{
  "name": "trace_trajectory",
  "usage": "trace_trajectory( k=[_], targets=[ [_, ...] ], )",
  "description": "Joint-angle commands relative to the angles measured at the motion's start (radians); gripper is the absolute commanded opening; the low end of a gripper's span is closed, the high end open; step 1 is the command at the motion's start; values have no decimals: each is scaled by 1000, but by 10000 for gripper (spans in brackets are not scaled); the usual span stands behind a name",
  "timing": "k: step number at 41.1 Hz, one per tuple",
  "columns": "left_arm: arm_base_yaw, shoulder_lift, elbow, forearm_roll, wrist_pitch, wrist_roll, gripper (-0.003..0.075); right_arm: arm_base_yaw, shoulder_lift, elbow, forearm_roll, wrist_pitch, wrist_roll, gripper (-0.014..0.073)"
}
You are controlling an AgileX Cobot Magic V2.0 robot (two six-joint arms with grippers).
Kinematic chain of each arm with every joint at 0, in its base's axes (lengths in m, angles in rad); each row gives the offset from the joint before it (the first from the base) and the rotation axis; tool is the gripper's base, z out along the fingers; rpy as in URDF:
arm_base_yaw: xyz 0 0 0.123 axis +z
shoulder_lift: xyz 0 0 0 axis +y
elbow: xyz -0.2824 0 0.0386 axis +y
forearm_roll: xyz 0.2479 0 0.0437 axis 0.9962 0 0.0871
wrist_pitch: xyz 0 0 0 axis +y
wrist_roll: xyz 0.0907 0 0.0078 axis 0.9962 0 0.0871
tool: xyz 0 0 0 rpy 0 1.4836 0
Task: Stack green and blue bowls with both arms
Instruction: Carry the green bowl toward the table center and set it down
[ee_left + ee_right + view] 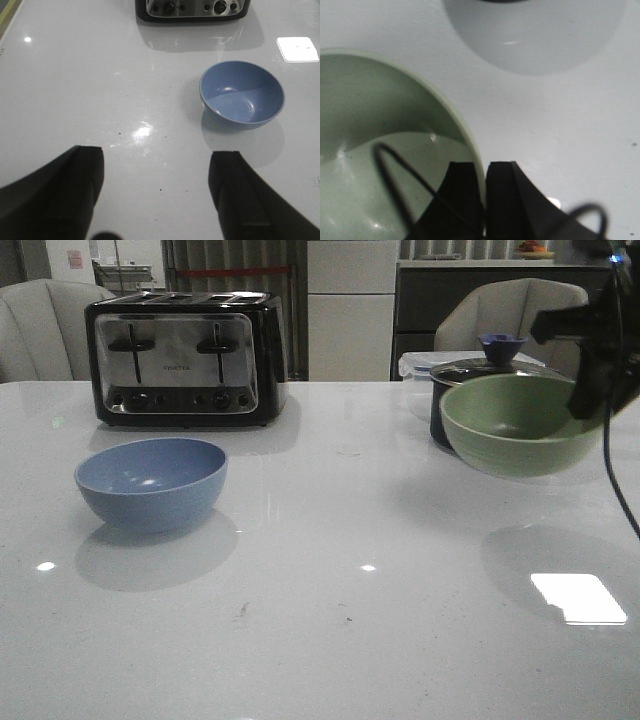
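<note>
right hand (pixel 484 200) pinches the green bowl's (pixel 380 150) rim aloft; left hand (pixel 156 195) hovers, fingers spread.

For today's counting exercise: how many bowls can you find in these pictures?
2. The blue bowl rests on the table's left side; the green bowl is held off the table at the right by the right tool.

This looks like a kitchen or dining corner set up for robot trials. A glossy white bench (pixel 320 640) carries a chrome four-slot toaster (pixel 185 358) and a dark lidded saucepan (pixel 470 390) with a clear plastic food container (pixel 415 365) behind it. Two padded chairs (pixel 515 315) stand at the far side, with pale cupboard fronts (pixel 348 308) and a dark sideboard (pixel 480 290) beyond, bearing what may be a fruit dish (pixel 535 250), though it is too small to tell.
</note>
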Motion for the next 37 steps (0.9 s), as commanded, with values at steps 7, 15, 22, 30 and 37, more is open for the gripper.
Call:
trace_trajectory(
  k=[7,15,22,30,37],
  targets=[
    [-7,7,-30,-6,-70,-1,507,222,-94,32,34,-48,-20,38],
    [-7,7,-30,-6,-70,-1,507,348,-93,164,39,-180,-20,38],
    [-7,7,-30,-6,-70,-1,507,362,-93,246,78,-269,-20,38],
    [-7,7,-30,-6,-70,-1,507,362,-76,259,78,-280,-20,38],
    [-7,7,-30,-6,-70,-1,507,362,-9,252,78,-305,-20,40]
  ],
)
